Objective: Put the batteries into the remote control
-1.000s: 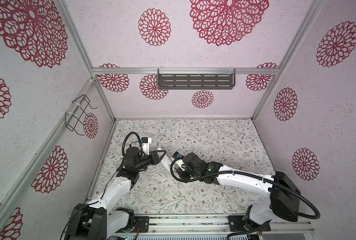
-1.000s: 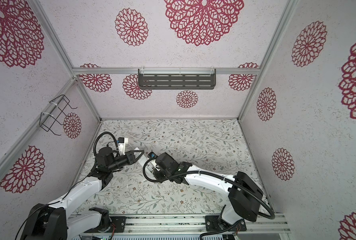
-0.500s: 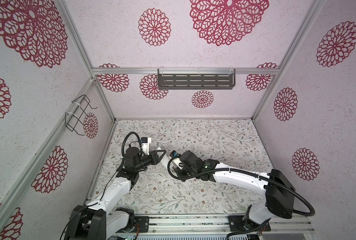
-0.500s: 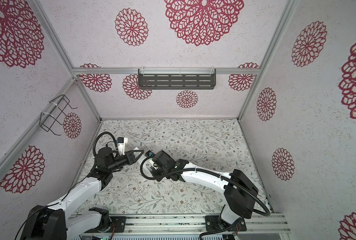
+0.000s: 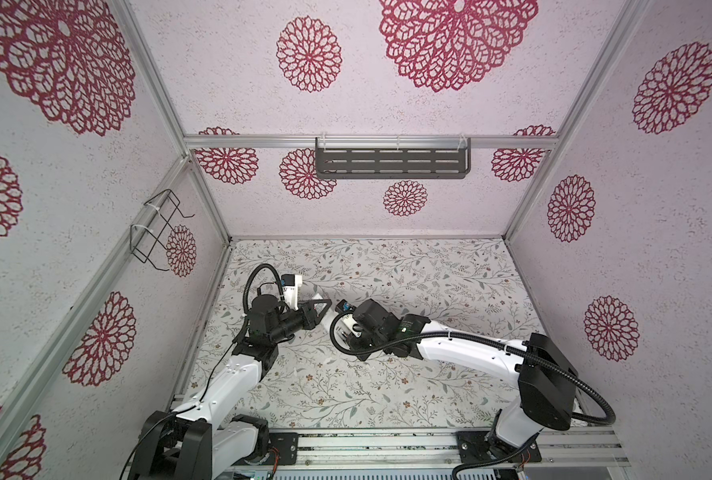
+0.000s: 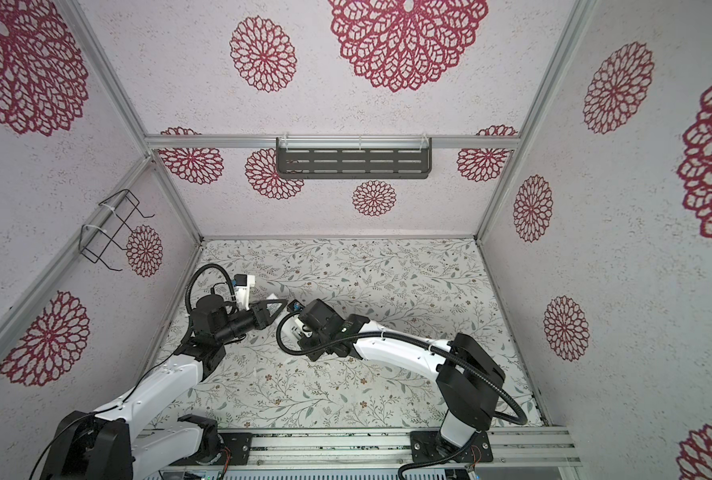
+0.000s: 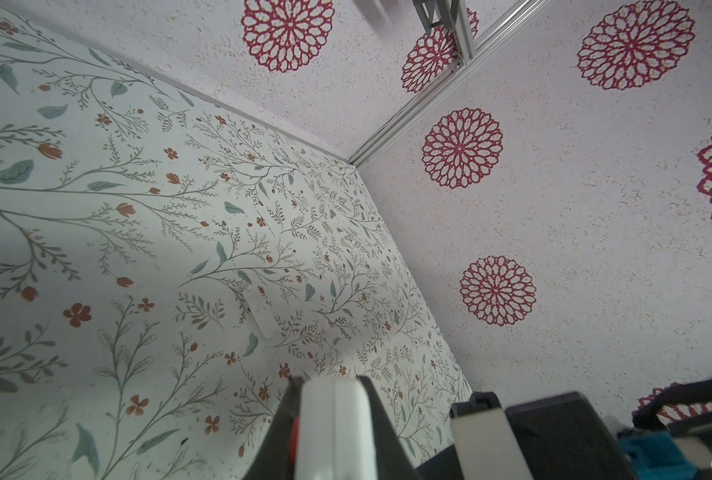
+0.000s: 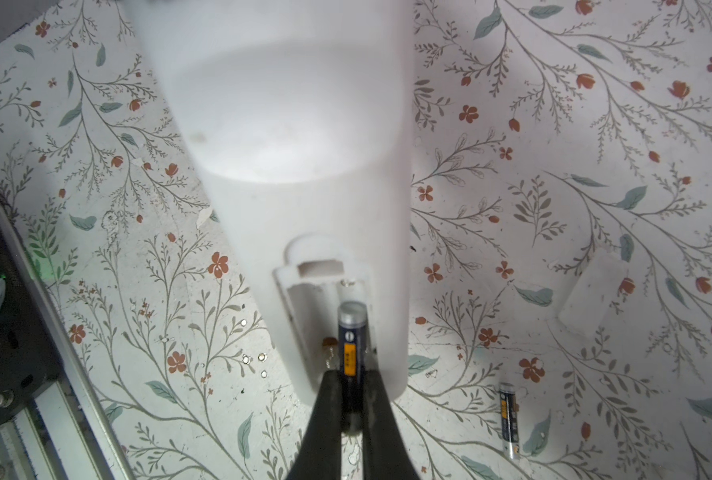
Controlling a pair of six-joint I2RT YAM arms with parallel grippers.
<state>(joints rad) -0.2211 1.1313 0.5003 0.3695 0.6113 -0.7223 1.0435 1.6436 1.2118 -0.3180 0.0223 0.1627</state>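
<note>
We count one smooth white plastic remote control (image 8: pixel 287 145), clamped in our left gripper (image 7: pixel 329 384) with its open battery recess (image 8: pixel 316 316) showing. Our right gripper (image 8: pixel 351 376) pinches one slim dark cylindrical battery (image 8: pixel 351 332), silvery tip over that recess, and a second battery (image 8: pixel 508 419) lies loose on the floral table (image 8: pixel 512 104) near one flat white plastic piece (image 8: pixel 591 291).

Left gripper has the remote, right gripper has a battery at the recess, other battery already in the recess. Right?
No: the other battery lies on the table, not in the recess; the right wrist view shows it. The left gripper has the remote, and the right gripper has a battery at the recess.
</note>
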